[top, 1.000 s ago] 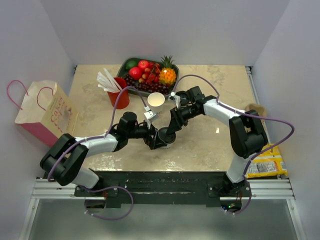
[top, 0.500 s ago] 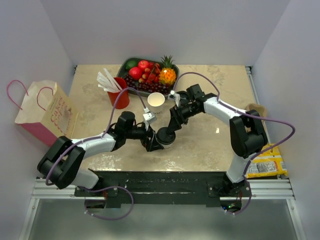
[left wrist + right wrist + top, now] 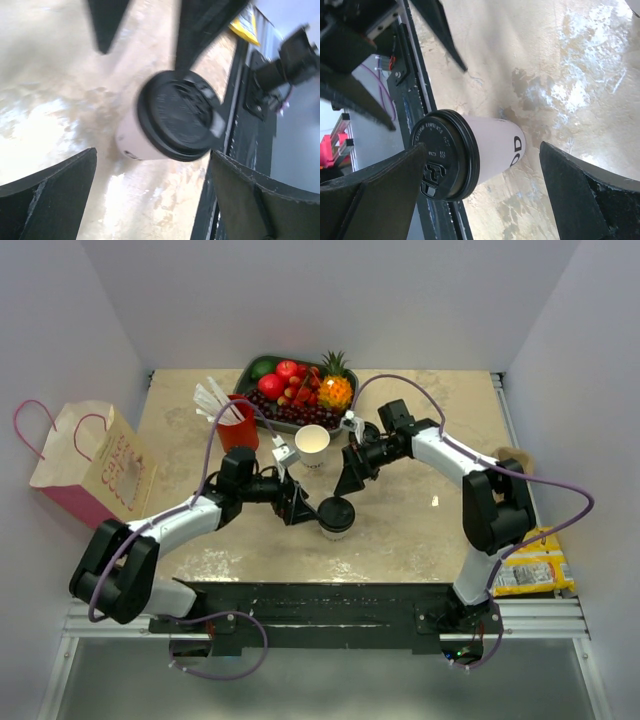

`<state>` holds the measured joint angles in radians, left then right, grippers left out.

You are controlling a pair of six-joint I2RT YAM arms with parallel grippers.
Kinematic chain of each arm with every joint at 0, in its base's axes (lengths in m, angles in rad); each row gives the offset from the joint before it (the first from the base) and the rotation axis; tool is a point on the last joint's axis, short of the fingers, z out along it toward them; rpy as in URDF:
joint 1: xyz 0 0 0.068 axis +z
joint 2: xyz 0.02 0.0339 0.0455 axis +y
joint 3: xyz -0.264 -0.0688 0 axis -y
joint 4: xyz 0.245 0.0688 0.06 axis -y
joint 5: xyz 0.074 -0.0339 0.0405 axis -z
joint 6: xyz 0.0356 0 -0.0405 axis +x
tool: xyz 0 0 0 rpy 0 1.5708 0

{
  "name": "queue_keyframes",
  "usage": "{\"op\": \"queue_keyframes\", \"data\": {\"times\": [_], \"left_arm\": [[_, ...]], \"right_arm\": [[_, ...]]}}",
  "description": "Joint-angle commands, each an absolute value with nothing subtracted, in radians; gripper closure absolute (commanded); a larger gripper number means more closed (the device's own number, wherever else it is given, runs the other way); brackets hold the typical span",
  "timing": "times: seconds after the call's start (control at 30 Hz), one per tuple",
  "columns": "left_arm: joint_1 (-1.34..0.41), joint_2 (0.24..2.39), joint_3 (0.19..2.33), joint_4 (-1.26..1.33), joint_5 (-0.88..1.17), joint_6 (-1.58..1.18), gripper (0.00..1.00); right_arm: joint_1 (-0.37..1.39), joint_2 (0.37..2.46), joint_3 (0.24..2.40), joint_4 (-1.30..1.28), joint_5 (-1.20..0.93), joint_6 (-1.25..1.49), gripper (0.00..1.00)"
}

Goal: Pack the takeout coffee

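The takeout coffee (image 3: 335, 515), a white paper cup with a black lid, stands upright on the table near the front middle. It also shows in the left wrist view (image 3: 167, 125) and in the right wrist view (image 3: 490, 150). My left gripper (image 3: 298, 508) is open and empty just left of the cup, its jaws spread wide short of it (image 3: 152, 162). My right gripper (image 3: 350, 480) is open and empty just behind the cup and hangs over it (image 3: 482, 147). Neither gripper touches the cup.
A pink and tan paper bag (image 3: 90, 465) stands off the table's left edge. A red cup with white straws (image 3: 235, 425), a lidless white cup (image 3: 312, 440) and a fruit tray (image 3: 295, 390) sit at the back. A yellow packet (image 3: 530, 565) lies front right.
Both grippers have drawn back from the coffee cup: the left to the left, the right toward the back. The cup stands alone and has barely moved.
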<state>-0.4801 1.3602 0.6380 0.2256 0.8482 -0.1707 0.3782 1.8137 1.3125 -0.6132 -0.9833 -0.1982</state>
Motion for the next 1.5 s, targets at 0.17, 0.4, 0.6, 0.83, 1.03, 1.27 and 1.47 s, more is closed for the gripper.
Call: {"op": "queue_keyframes", "data": {"times": [0.17, 0.4, 0.6, 0.83, 1.03, 1.27, 1.47], "left_arm": [[-0.431, 1.459, 0.641, 0.517, 0.864, -0.546, 0.00], [-0.437, 1.526, 0.661, 0.508, 0.824, -0.612, 0.00], [-0.445, 1.552, 0.638, 0.503, 0.842, -0.594, 0.00], [-0.451, 1.612, 0.629, 0.476, 0.818, -0.546, 0.01], [-0.449, 1.675, 0.611, 0.477, 0.821, -0.534, 0.02], [-0.446, 1.724, 0.586, 0.604, 0.864, -0.580, 0.04], [-0.446, 1.648, 0.624, 0.680, 0.920, -0.655, 0.00]], "right_arm": [[0.341, 1.746, 1.290, -0.698, -0.954, -0.236, 0.01], [0.337, 1.736, 1.193, -0.654, -1.008, -0.112, 0.01], [0.336, 1.736, 1.172, -0.664, -1.031, -0.135, 0.01], [0.341, 1.733, 1.117, -0.615, -1.022, -0.129, 0.01], [0.362, 1.709, 1.066, -0.551, -0.976, -0.137, 0.01], [0.367, 1.694, 1.029, -0.482, -0.925, -0.112, 0.01], [0.367, 1.661, 1.066, -0.512, -1.057, -0.112, 0.01]]}}
